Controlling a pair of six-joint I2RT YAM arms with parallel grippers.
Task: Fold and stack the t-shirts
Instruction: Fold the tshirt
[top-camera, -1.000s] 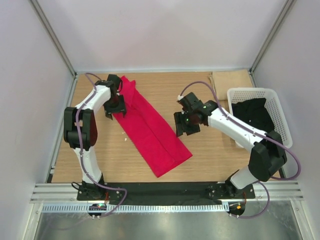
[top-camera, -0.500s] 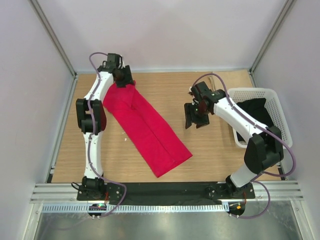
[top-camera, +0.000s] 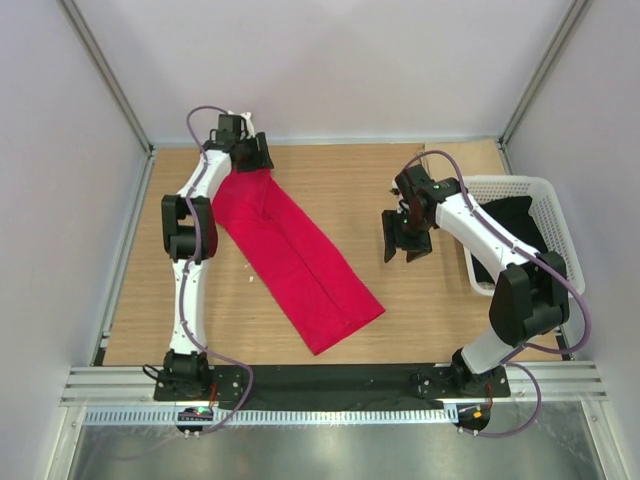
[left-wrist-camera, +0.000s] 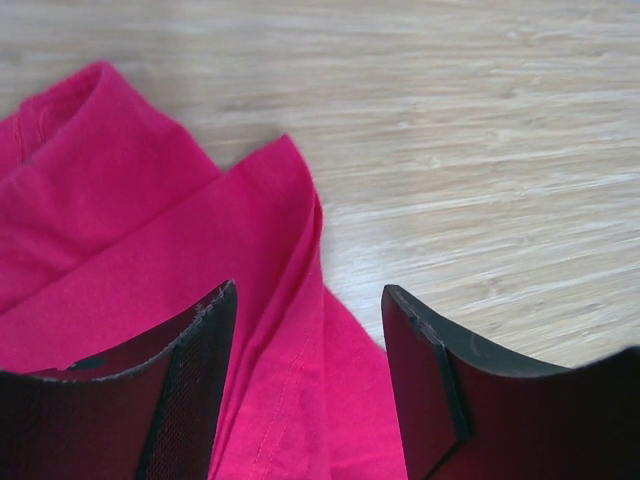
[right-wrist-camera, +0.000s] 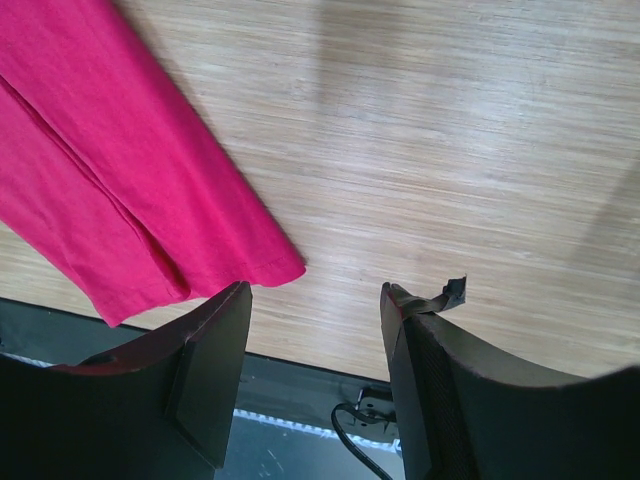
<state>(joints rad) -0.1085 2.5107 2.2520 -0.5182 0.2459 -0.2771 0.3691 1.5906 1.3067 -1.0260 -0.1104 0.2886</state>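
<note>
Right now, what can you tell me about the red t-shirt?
The red t-shirt is bright crimson, soft-looking cloth, folded lengthwise into a long strip. It lies flat and slanted on the wooden table, from far left toward near centre. The open left gripper is at its far end, one finger over the cloth.

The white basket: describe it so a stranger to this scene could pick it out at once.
Start at the wooden table and go to its right edge, beside the right arm. There sits a white plastic lattice basket with dark cloth inside. It is the only walled container there, unlike the flat crimson red t-shirt lying folded on the table's left half.
</note>
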